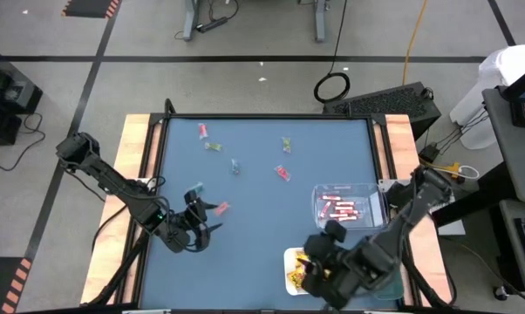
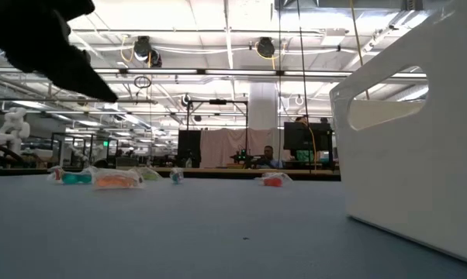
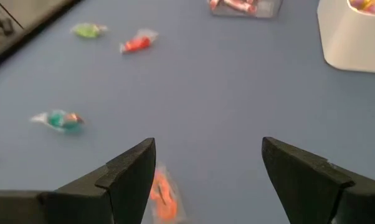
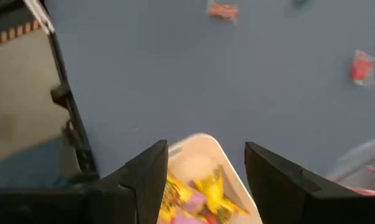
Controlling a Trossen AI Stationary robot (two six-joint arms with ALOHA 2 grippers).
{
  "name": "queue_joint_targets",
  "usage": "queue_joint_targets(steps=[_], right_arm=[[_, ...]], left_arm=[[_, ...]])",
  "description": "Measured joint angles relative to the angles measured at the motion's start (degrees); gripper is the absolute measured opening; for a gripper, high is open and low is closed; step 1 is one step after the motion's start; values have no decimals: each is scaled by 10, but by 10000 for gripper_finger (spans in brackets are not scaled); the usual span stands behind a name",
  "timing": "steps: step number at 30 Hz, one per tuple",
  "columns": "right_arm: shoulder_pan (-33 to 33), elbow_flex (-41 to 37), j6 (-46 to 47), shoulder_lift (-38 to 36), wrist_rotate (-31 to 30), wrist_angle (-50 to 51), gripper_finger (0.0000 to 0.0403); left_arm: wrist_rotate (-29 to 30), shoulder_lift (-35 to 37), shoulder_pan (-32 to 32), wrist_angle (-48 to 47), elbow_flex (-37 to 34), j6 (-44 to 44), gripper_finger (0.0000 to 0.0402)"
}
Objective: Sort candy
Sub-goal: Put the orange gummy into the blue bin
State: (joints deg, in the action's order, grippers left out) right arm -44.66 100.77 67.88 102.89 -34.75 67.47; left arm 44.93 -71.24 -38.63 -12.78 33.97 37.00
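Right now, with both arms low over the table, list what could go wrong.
1. The left tool is open with an orange candy right beside one finger, off centre; closing may push it aside rather than grip it.
2. The right tool hangs open over the white tray of yellow candy; dropping lower could nudge the tray.

At the low view's right edge the white plastic tray point(image 2: 420, 139) is cut off, and the orange wrapped candy point(image 3: 163, 196) is in plain view below the left jaws.

Table middle point(image 1: 262, 209) open (apparently); trays point(image 1: 345, 205) crowd the right.
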Motion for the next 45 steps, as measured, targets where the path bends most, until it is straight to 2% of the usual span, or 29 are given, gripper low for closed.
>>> queue_joint_targets(steps=[4, 9, 23, 30, 40, 45], right_arm=[[29, 0, -23, 1, 16, -27, 201], [35, 0, -78, 4, 13, -37, 201], [35, 0, -166, 4, -103, -47, 201], [42, 0, -180, 4, -120, -61, 201], [49, 0, -181, 4, -136, -60, 201], [49, 0, -177, 4, -133, -63, 201]], left_arm=[[-23, 0, 0, 2, -18, 22, 297], [-27, 0, 1, -2, -38, 53, 297], [-25, 0, 0, -16, -46, 76, 297], [-23, 0, 0, -8, -50, 92, 297], [-5, 0, 0, 26, -110, 132, 297], [-5, 0, -2, 41, -112, 131, 297]])
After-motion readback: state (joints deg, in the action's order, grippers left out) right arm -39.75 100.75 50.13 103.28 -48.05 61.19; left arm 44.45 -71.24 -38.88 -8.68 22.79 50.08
